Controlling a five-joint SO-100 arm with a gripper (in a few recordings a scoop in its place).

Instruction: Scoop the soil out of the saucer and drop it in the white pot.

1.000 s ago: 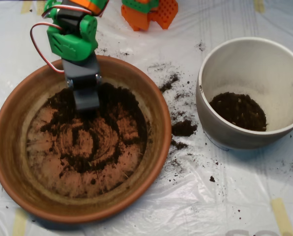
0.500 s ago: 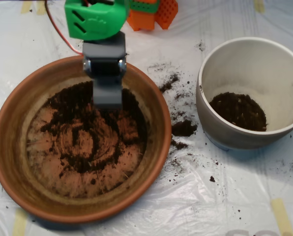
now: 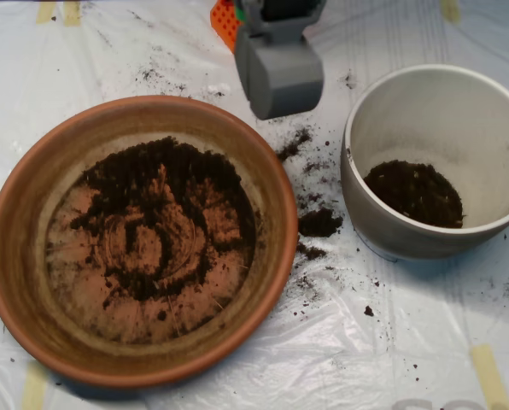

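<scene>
Above the tabletop between the two vessels, the end effector (image 3: 278,75) hangs with its shells pressed together, its contents hidden. From it, the white pot (image 3: 370,209) lies at about four o'clock, holding some soil (image 3: 413,192); the saucer (image 3: 28,213) sits at seven o'clock.

No readable text, labels, brand marks or numbers anywhere in the overhead view; nothing legible on the saucer (image 3: 20,248), the white pot (image 3: 383,224) or the grey scoop (image 3: 277,75); faint grey shapes at the bottom edge of the plastic sheet (image 3: 425,359) are cut off and can't be made out.
</scene>
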